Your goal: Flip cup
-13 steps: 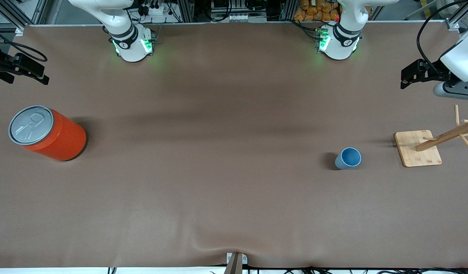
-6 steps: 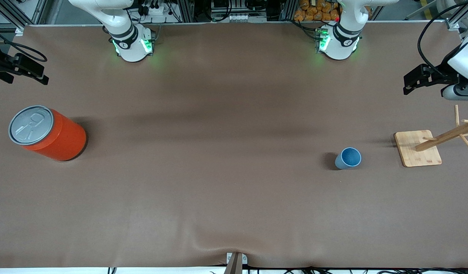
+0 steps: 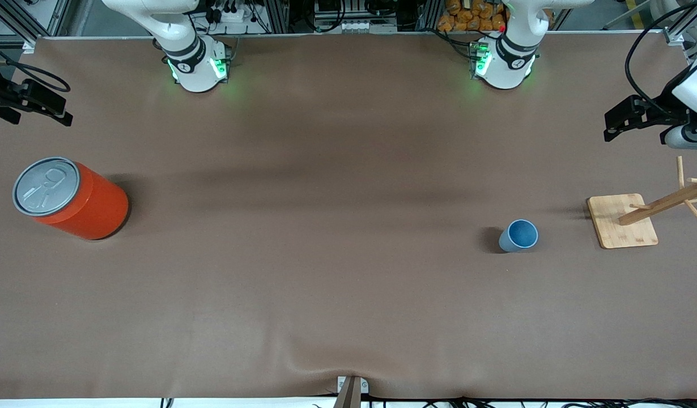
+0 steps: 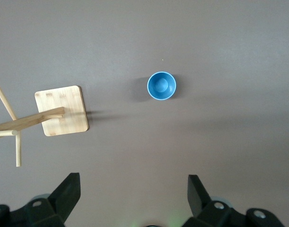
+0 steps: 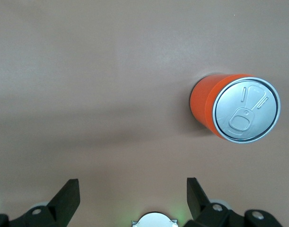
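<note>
**Both grippers open and empty, cup upright on the cloth**

The left gripper [image 4: 130, 198] shows only as two dark fingertips at the bottom of the left wrist view, spread wide with nothing between them; the rest of the hand is cut off by the frame edge. In the front view it sits at the right edge, upper part of the frame [image 3: 626, 119], partly out of the picture, up over the left arm's end of the table. The right gripper [image 5: 130, 198] looks the same in its own wrist view: two dark fingertips wide apart, holding nothing, the body cropped. In the front view only a dark part of it shows at the left edge, upper part of the frame [image 3: 34, 102].

The cup [image 3: 519, 236] stands mouth up in the right half of the front view, a little below mid-height, on the table [image 3: 326, 255]. It is small, tapered, light blue with a matte look, darker blue inside, and nothing is seen in it [image 4: 161, 85]. Near it, toward the left arm's end, stands a rack [image 3: 622, 220]: a square pale wooden base with a pegged post, whose top runs off the frame.

The can [image 3: 71, 198] stands well apart, at the left of the front view: smooth orange wall, grey pull-tab lid, closed, so its contents are hidden. The table's brown cloth is plain, with a soft ripple at the bottom centre.
</note>
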Robot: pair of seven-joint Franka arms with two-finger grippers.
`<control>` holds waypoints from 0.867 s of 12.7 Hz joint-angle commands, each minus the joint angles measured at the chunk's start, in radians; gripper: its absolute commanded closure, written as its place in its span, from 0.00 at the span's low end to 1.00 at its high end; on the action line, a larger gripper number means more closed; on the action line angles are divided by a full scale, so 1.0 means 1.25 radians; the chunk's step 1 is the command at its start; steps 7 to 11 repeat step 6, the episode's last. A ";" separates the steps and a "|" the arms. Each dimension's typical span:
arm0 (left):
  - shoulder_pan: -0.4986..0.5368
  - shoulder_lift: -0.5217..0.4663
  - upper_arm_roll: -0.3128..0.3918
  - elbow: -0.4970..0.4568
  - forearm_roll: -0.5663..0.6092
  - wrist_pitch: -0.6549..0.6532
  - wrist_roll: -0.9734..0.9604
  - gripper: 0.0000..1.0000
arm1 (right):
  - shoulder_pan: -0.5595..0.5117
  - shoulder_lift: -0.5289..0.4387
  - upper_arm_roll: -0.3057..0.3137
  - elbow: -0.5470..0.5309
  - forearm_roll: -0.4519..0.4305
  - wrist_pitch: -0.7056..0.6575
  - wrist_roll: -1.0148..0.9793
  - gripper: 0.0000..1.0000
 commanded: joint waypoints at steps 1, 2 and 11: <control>0.004 -0.003 -0.003 0.012 -0.001 0.003 0.001 0.00 | -0.007 0.004 0.004 0.009 -0.007 -0.010 -0.013 0.00; 0.005 -0.004 -0.002 0.012 -0.007 0.003 0.000 0.00 | -0.008 0.004 0.004 0.010 -0.008 -0.020 -0.013 0.00; 0.006 -0.004 -0.002 0.011 -0.011 0.000 -0.002 0.00 | -0.009 0.004 0.004 0.010 -0.007 -0.020 -0.013 0.00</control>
